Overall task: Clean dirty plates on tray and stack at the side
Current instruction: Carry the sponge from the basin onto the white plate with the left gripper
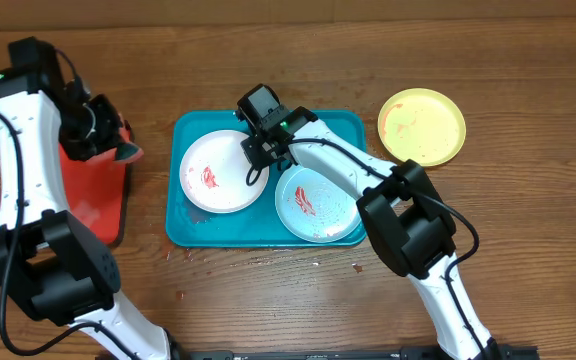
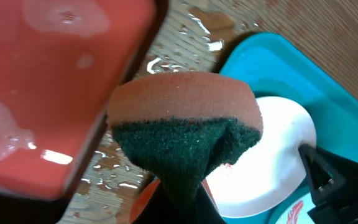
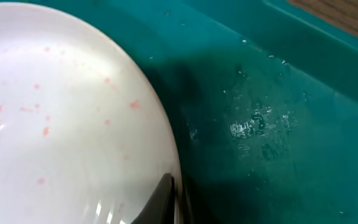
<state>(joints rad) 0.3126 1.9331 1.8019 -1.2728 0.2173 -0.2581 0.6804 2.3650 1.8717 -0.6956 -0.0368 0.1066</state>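
Right gripper [image 1: 258, 155] was clenched at the right rim of the white plate [image 1: 208, 160], apparently pinching it; the wrist view showed a fingertip on each side of the rim. Risk: the thin, wet rim slips on lifting and the plate drops onto the blue-green plate [image 1: 313, 205] just beside it.

Left gripper [image 1: 93, 128] was clamped on the sponge [image 2: 185, 118] over the edge of the red tray [image 1: 93, 195], which held puddles.

Teal tray [image 1: 268, 228] held both smeared plates and water beads. Yellow-green plate [image 1: 422, 125] lay apart on the table [image 1: 528, 250], faintly marked.

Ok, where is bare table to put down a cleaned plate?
Bare wood: the far strip beyond the tray and yellow plate, and the strip on the tray's near side. Crowded: the tray, filled by white plate, blue plate and right gripper.
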